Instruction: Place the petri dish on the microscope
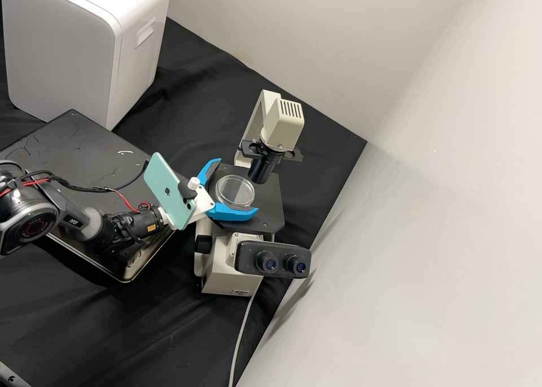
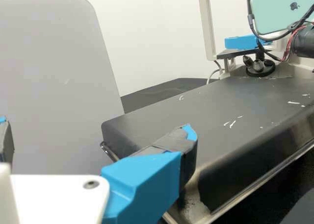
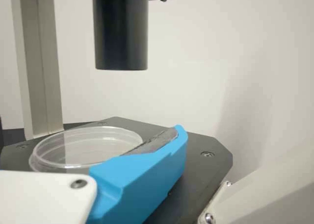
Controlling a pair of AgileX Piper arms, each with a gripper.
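Petri dish lies flat on microscope stage, right under black lens tube. R gripper is spread, one blue finger on each side of dish; can't tell if either touches the rim. Dish is round, so no long axis. L gripper is spread w/ nothing in it, well away from stage, so R arm is nearer.

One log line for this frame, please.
right end effector: open, straddling petri dish | petri dish: on microscope stage | left end effector: open
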